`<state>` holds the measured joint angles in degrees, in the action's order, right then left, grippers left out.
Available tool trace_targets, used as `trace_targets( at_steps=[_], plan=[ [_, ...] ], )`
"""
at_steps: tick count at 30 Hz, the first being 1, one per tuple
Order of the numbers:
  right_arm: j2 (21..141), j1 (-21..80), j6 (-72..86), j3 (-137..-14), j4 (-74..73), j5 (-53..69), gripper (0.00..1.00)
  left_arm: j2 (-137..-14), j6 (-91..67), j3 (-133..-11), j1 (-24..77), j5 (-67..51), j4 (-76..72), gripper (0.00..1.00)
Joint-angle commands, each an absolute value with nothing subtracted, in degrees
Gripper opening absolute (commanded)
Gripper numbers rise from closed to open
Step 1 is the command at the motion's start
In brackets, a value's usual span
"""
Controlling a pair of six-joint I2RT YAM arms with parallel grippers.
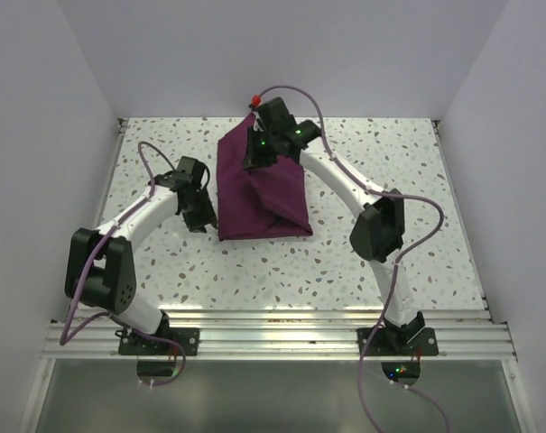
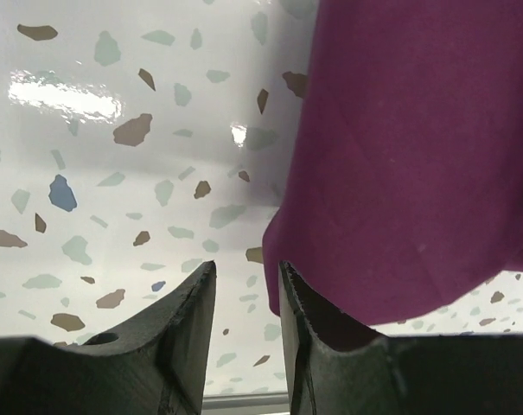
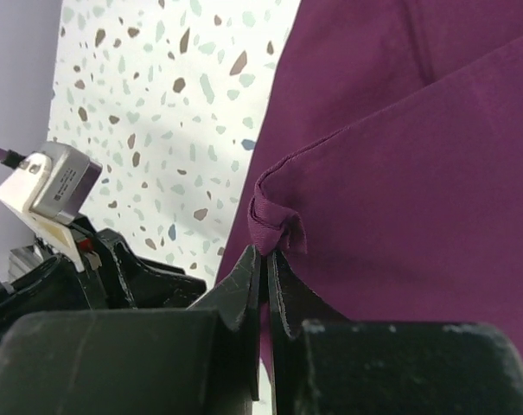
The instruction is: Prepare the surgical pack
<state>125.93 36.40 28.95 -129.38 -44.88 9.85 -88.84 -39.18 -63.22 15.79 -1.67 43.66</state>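
The surgical pack (image 1: 262, 194) is a dark purple cloth bundle in the middle of the table, partly folded over; no tray, gauze or instruments can be seen. My right gripper (image 1: 257, 144) is over the bundle's middle, toward its left side, shut on a bunched corner of the cloth (image 3: 274, 226) and holding it up. My left gripper (image 1: 198, 215) is just left of the bundle's near left corner, low over the table. Its fingers (image 2: 192, 303) stand a little apart with nothing between them; the cloth edge (image 2: 330, 259) lies just right of them.
The terrazzo table (image 1: 155, 262) is bounded by white walls on the left, right and back. A metal rail (image 1: 273, 329) runs along the near edge by the arm bases. The left arm's wrist (image 3: 71, 251) shows in the right wrist view.
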Motion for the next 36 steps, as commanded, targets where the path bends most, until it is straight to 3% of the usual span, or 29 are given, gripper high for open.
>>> trace_targets(
  at_steps=[1, 22, 28, 32, 36],
  plan=[
    [128.8, 39.1, 31.2, -134.0, -40.4, 8.2, 0.00, -89.6, -37.9, -62.8, 14.6, -1.5, 39.8, 0.39],
    [139.3, 45.1, 34.6, -133.9, -37.2, 7.0, 0.01, -89.5, -37.8, -62.5, 13.4, -3.3, 38.9, 0.41],
    [141.9, 45.0, 33.3, -138.9, -39.6, 12.4, 0.23, -87.0, -36.1, -66.7, 9.0, -4.4, 42.6, 0.45],
    [143.1, 44.0, 32.3, -142.4, -39.9, 19.5, 0.47, -86.2, -36.0, -70.6, 6.0, -7.5, 43.6, 0.47],
    [137.7, 38.9, 31.8, -140.7, -40.1, 19.5, 0.50, -87.5, -36.5, -74.1, 4.9, -12.6, 40.6, 0.46]
  ],
)
